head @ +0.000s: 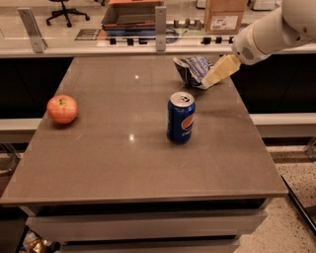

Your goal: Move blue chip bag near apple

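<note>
Camera view: our gripper [211,80] is at the blue chip bag [189,68], likely to grasp it; its hold we cannot tell; the apple [62,108] lies well apart.

Office, swivel chair [66,9], cardboard box [224,15] — pincer [210,81] at table's [123,163] far edge

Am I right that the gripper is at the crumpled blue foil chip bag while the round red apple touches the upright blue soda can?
No: the camera view shows the round red apple apart from the upright blue soda can; the gripper is at the crumpled blue foil chip bag.
</note>
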`<act>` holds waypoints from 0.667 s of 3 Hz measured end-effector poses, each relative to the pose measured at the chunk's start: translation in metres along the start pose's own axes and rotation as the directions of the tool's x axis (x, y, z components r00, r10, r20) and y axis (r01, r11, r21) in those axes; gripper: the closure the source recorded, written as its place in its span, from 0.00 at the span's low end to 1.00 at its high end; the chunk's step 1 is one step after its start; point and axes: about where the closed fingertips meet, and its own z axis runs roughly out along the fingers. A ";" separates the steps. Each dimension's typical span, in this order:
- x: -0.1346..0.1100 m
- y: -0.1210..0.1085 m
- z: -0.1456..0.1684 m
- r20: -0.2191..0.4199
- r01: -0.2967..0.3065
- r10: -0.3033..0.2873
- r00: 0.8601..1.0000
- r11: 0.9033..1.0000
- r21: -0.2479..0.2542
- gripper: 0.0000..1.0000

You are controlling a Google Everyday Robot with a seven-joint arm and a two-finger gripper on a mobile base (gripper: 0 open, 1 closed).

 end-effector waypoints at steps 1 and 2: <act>0.000 -0.005 0.027 0.033 -0.019 0.020 0.999 1.000 -0.024 0.00; -0.001 -0.004 0.057 0.051 -0.028 0.030 0.998 0.999 -0.045 0.00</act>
